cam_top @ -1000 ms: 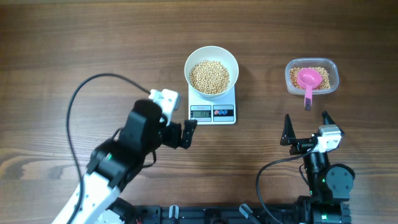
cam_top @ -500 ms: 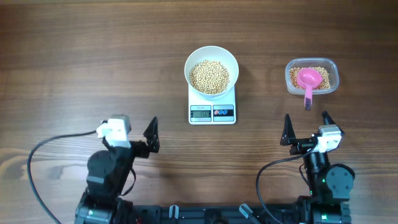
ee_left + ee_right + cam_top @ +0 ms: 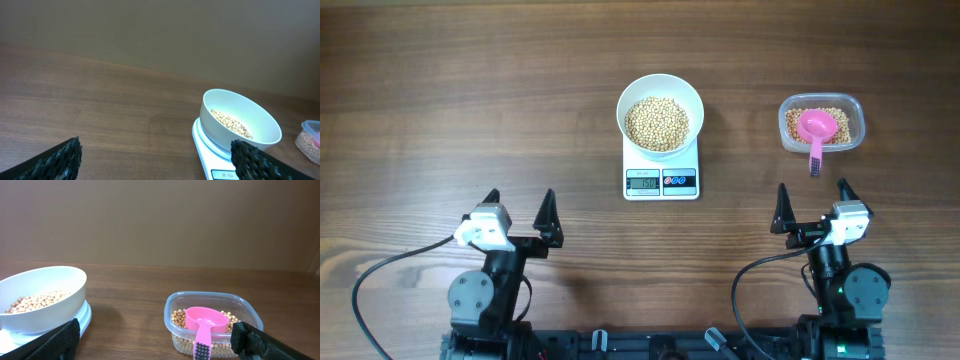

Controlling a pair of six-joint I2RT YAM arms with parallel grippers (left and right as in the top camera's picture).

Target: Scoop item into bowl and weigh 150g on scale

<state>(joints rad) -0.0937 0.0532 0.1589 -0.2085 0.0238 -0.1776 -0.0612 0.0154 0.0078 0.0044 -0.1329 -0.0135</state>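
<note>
Overhead, beans (image 3: pixel 657 124) are lying heaped in the bowl (image 3: pixel 623 105), which is sitting on the scale (image 3: pixel 661 182) toward 12 o'clock. Its display is showing digits too small to read, so I cannot tell the weight. At 3 o'clock, the tub (image 3: pixel 856 118) is holding more beans and the scoop (image 3: pixel 816 128). Left gripper (image 3: pixel 520 200) at 7 o'clock and right gripper (image 3: pixel 812 190) at 5 o'clock are hanging released, empty; scooping is looking finished.

A dark brown wooden table (image 3: pixel 440 80) carries a small white scale (image 3: pixel 661 181) near its middle, display toward the robot's edge. Right of the scale and well apart from it, a clear plastic tub (image 3: pixel 784 122) rests on the wood
</note>
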